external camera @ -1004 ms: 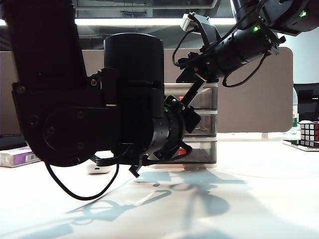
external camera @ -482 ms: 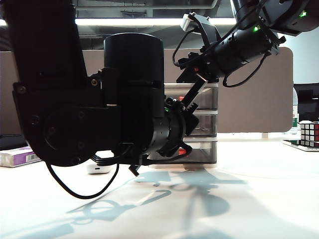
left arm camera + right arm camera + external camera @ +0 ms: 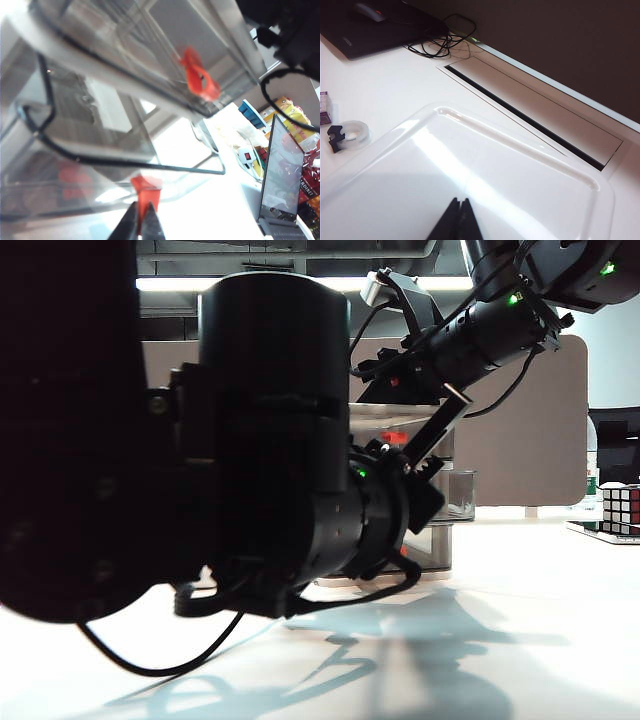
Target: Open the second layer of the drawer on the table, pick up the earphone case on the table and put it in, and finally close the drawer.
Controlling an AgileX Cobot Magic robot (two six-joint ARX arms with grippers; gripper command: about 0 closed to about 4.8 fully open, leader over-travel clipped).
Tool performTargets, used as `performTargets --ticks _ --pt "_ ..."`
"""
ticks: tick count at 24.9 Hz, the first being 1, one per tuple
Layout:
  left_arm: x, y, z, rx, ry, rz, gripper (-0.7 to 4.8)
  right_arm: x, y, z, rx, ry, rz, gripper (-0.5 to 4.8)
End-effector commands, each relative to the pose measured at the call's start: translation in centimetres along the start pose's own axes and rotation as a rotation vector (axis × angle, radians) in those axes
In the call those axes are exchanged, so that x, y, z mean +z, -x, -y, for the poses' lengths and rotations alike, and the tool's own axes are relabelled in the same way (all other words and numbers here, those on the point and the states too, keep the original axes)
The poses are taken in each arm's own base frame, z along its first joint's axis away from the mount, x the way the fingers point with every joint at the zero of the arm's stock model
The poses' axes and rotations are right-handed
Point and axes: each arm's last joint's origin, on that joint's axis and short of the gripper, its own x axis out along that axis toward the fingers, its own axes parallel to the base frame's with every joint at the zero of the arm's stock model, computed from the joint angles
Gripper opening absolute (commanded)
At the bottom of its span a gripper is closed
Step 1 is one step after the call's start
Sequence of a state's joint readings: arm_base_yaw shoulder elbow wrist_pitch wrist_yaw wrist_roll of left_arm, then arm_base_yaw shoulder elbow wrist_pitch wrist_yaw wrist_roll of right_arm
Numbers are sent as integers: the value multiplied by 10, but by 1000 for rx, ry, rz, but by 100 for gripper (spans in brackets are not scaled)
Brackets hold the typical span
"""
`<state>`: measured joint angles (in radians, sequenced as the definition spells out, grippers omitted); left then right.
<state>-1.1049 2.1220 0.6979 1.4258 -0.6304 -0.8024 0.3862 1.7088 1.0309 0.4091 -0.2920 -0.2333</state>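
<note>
At lower centre of the left wrist view, the left gripper (image 3: 139, 225) is clamped on the second layer of the drawer's red-orange handle (image 3: 146, 189) for pulling it out, while the right gripper (image 3: 456, 220), pinched empty, is parked over the drawer's (image 3: 560, 170) top, likely as bracing; earphone case unseen.

My left arm (image 3: 200, 460) fills the frame from nine o'clock to the centre, its hand hidden against the drawer (image 3: 440, 530) just past centre toward three. A clear drawer layer (image 3: 458, 495) juts out toward three o'clock. My right arm (image 3: 490, 325) hangs at one o'clock above the drawer's top. A cube (image 3: 621, 508) sits at three on the table (image 3: 520, 640).
</note>
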Motion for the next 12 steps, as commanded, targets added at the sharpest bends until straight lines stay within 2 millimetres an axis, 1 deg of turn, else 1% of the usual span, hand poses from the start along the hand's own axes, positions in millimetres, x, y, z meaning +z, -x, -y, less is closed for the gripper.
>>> performTargets --ticks 1,4,8,12 --pt "-4 11 -1 -9 15 -24 -6 -9 -1 -2 15 -17 -64 -4" --pt "-3 17 0 -20 32 -35 -6 -12 -1 -3 18 -24 -91 -4" --pt "1 27 9 -54 37 -48 -6 -17 -3 -3 24 -32 -117 -4" --pt "2 33 17 -83 29 -57 -6 -22 -6 -4 31 -39 -136 -4"
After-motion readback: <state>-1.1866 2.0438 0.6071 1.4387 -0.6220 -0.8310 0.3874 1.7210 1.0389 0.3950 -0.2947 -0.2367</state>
